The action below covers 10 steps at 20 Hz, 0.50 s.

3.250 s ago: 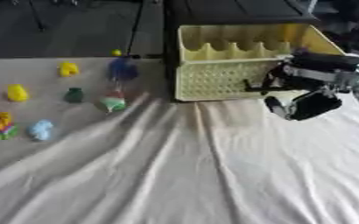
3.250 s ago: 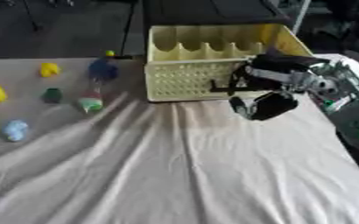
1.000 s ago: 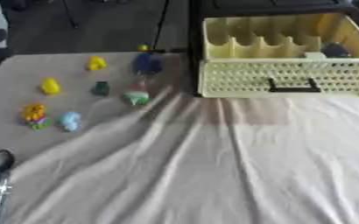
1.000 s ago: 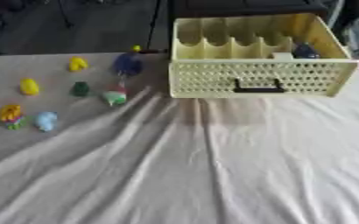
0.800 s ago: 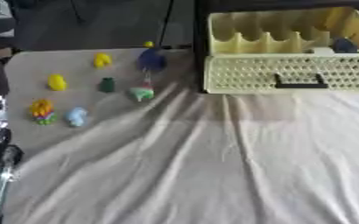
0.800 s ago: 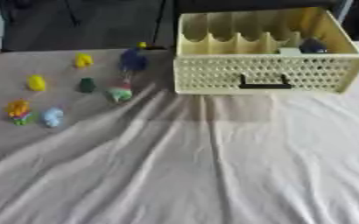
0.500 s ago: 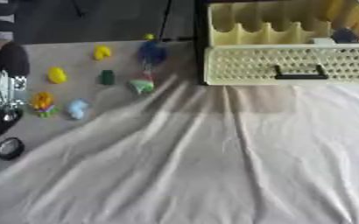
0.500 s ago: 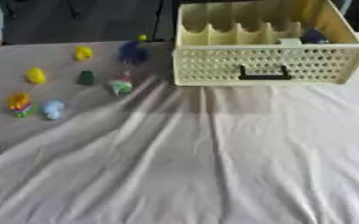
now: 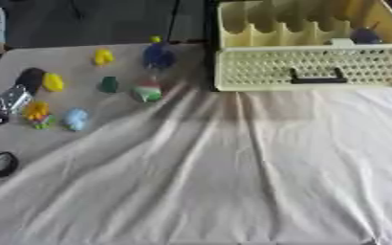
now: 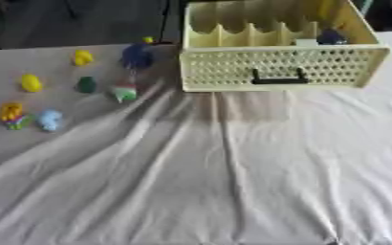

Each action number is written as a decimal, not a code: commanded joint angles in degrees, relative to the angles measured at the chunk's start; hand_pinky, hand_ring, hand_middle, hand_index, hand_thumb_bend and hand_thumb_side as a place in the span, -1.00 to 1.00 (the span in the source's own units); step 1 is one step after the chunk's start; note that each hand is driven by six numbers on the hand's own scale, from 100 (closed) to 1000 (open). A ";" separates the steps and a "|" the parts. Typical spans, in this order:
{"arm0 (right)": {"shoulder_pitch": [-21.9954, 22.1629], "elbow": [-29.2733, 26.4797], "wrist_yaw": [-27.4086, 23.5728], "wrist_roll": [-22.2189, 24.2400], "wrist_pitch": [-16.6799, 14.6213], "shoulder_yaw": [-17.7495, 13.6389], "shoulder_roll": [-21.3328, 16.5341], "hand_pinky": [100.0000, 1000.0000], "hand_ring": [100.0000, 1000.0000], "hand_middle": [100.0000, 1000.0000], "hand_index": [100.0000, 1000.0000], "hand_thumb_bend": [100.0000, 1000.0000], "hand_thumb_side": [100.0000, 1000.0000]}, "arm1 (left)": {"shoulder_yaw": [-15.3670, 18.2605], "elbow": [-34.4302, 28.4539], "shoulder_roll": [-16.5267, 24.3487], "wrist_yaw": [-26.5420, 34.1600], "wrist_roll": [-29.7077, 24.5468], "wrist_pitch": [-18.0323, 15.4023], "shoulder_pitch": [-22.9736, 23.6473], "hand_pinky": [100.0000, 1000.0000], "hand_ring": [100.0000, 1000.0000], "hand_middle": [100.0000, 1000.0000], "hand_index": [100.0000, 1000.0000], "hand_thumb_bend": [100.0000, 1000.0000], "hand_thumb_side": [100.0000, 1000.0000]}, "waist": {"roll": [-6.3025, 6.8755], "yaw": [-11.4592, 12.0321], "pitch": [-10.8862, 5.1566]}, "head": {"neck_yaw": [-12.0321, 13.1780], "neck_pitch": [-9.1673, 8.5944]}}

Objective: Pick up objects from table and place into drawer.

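Left eye view: a pale yellow drawer w/ perforated front and dark handle is seen at upper right, resting on a wrinkled white cloth that covers most of the table. A dark blue object and a small white piece are seen inside the drawer, in its right-hand compartment, behind the front wall.

Small toys are spread at upper left on the flatter part of the cloth, well apart from the drawer: a blue toy w/ a yellow tip nearest the drawer's left corner, a yellow toy left of it, another yellow toy further left, a dark green piece between them, a green/white/red toy just below the blue one, a light blue toy and an orange-yellow toy side by side lower down.

Left hand is partly seen at the left edge, black w/ silver parts, just beside the orange-yellow toy; whether its fingers are released or clenched can't be told, and nothing is seen grasped. A dark ring-shaped part is seen below it at the left edge. Right hand isn't seen in either view.
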 commanded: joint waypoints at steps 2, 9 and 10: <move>-0.71 -0.91 0.32 -0.29 -1.06 -0.16 -0.45 -0.58 -0.31 -0.38 0.58 -1.00 0.44 | 1.27 5.68 6.01 -0.61 -10.09 -0.54 -1.08 0.52 0.67 0.77 1.00 0.02 0.63 | -0.15 -0.38 -1.37 | 0.52 0.76; -0.46 -0.91 -0.19 0.40 -0.25 -0.10 0.50 -0.58 -0.32 -0.39 0.57 -1.00 0.43 | -0.03 17.01 7.92 -0.91 -17.92 -2.87 -4.60 0.56 0.75 0.81 1.00 0.13 0.76 | -0.15 -1.13 -1.57 | 2.67 0.46; -0.41 -0.91 -0.22 0.53 -0.12 -0.10 0.54 -0.58 -0.32 -0.39 0.57 -1.00 0.43 | -0.29 18.29 7.97 -1.16 -18.26 -3.06 -5.20 0.57 0.77 0.82 1.00 0.13 0.75 | -0.12 -1.19 -1.57 | 2.84 0.34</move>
